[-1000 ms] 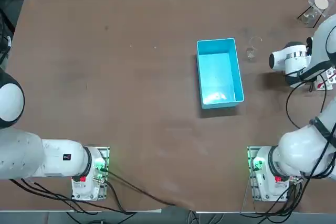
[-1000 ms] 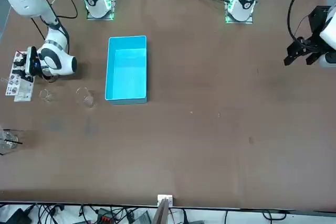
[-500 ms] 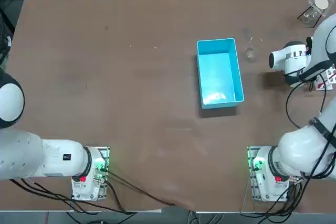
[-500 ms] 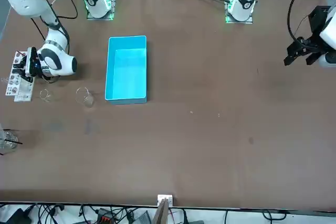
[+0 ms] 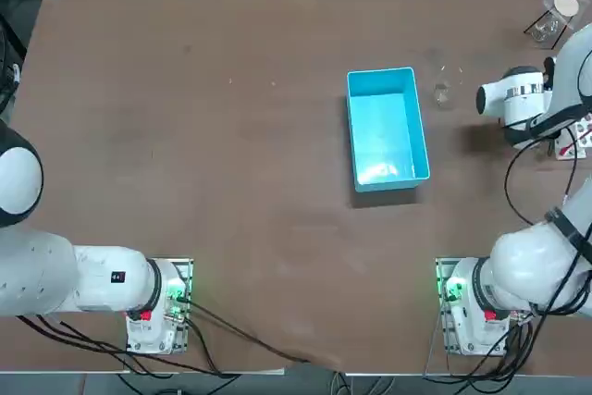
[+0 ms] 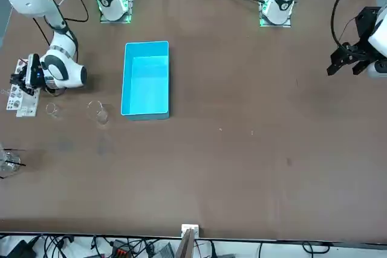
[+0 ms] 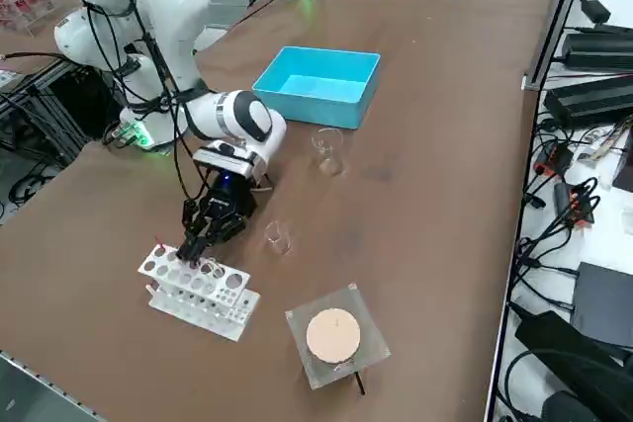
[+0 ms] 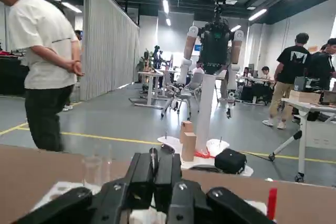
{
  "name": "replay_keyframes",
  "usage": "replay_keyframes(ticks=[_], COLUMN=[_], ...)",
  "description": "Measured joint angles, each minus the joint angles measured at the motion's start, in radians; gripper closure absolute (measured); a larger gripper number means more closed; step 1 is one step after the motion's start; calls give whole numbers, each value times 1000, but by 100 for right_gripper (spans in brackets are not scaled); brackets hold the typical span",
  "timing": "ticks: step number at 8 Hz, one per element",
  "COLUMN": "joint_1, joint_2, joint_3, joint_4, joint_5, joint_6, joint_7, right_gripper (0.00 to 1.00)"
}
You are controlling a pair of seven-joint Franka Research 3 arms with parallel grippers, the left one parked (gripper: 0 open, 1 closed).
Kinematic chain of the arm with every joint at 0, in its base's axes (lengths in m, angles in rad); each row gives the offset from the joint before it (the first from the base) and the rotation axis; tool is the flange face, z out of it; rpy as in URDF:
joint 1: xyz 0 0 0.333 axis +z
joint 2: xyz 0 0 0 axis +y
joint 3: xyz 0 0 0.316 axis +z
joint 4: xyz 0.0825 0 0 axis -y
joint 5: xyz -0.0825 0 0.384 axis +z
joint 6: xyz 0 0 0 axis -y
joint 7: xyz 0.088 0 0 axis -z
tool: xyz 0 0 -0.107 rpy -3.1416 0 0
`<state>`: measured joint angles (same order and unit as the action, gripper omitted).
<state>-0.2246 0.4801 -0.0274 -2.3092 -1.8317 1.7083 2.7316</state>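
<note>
The white test-tube rack (image 7: 203,294) lies flat at the worktop's (image 7: 415,175) right edge. Its long axis runs away from the robot and its holes face up. The right gripper (image 7: 188,249), fingers pressed together, hangs over its robot-side end.

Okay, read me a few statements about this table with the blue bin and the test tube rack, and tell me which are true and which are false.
1. The right hand is down at the white plastic test tube rack. True.
2. The clear glass beaker stands inside the blue rectangular plastic bin. False: it stands on the brown table, just outside the bin.
3. A small clear glass vial stands on the table, apart from the rack. True.
4. The clear square dish with a round tan disc rests on top of the bin. False: it lies on the table near the rack, far from the bin.
</note>
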Motion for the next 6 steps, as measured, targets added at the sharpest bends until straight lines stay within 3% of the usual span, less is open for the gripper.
replay_keyframes(ticks=[3, 6], joint_1=[0, 2], joint_2=[-87, -216], joint_3=[0, 6], joint_4=[-1, 0], joint_5=[0, 4], joint_6=[-2, -1], joint_7=[-59, -274], right_gripper=[95, 95])
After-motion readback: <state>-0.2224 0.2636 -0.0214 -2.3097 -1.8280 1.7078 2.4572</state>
